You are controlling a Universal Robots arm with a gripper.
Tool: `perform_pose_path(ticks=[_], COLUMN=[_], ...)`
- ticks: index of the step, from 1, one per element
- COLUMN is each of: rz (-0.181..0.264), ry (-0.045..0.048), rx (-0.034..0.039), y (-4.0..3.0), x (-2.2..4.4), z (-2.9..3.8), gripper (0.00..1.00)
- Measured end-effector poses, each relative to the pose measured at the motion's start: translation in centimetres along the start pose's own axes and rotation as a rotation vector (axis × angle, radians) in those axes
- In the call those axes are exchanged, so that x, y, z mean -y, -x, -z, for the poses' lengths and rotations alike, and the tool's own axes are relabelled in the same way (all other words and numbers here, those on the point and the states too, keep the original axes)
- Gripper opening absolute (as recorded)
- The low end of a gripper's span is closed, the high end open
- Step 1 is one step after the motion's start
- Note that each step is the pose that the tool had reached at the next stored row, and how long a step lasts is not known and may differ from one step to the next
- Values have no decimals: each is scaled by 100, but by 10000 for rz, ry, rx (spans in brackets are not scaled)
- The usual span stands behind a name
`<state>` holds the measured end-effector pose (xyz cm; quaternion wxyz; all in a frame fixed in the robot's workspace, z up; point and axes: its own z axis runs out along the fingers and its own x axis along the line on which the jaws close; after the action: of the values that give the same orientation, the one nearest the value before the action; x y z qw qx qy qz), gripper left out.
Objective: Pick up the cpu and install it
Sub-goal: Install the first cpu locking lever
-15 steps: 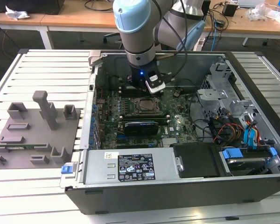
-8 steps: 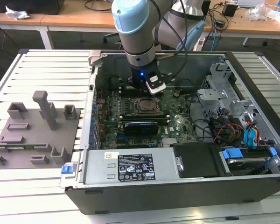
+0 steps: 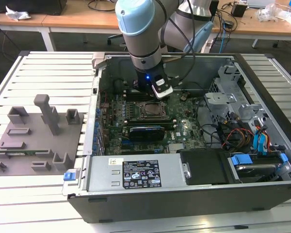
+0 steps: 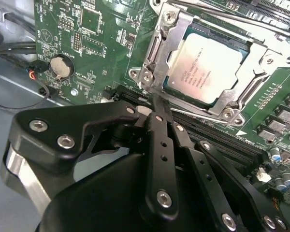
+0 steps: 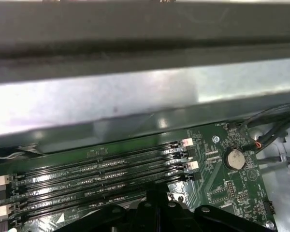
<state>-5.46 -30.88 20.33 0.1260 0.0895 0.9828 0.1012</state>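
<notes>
Blocks of grey plastic [image 3: 51, 114] stand on a flat grey tray [image 3: 19, 145] at the exterior view's left, on the slatted white table [image 3: 43, 63]. Just to its right lies the open computer case [image 3: 184, 191], with the green motherboard [image 3: 184, 121] on its floor.

My arm [image 3: 140, 34] comes down from the top of the frame into the case, and my pincer [image 3: 154, 96] hangs just above the socket [image 3: 152, 110] near the middle of the board. The cpu [image 3: 152, 110] sits inside that socket. In the second wrist view its silver top [image 4: 208, 65] lies flat within the metal frame [image 4: 157, 53], apart from my pincer [image 4: 156, 104]. My fingers [image 4: 160, 140] are pressed together to a single tip and grip nothing. A round coin battery [image 4: 62, 66] shows on the board beside them.

In the first wrist view the long black memory slots [image 5: 101, 174] run past my pincer [image 5: 157, 199], with the case wall [image 5: 111, 104] beyond.

At the exterior view's right, inside the case, are a metal drive cage [image 3: 223, 97], a tangle of cables [image 3: 233, 133] and blue clips [image 3: 241, 159].
</notes>
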Motion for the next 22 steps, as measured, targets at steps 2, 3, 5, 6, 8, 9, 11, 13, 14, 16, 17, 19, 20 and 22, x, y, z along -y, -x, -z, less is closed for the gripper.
perform_pose_path(ticks=[2,3,5,6,8,9,11,13,14,16,17,19,20,22], rz=[-4,-10,-31,-46,-69,-78,-106,-133,-147,-187,-213,-292,-359,-479], ry=[4,6,0,-3,-9,-11,-19,-24,-28,-37,-42,-62,-79,-108], rx=[3,3,5,9,15,17,23,29,33,42,48,67,82,110], y=[3,1,-14,-32,-59,-68,-87,-98,-101,-105,-105,-108,-112,-125], x=[-3,-2,0,1,2,2,-4,-17,-24,-36,-37,-38,-38,-39], z=[9,10,15,20,27,29,38,38,37,35,35,35,36,39], gripper=[11,11,11,11,11,11,11,11,11,11,11,11,11,11])
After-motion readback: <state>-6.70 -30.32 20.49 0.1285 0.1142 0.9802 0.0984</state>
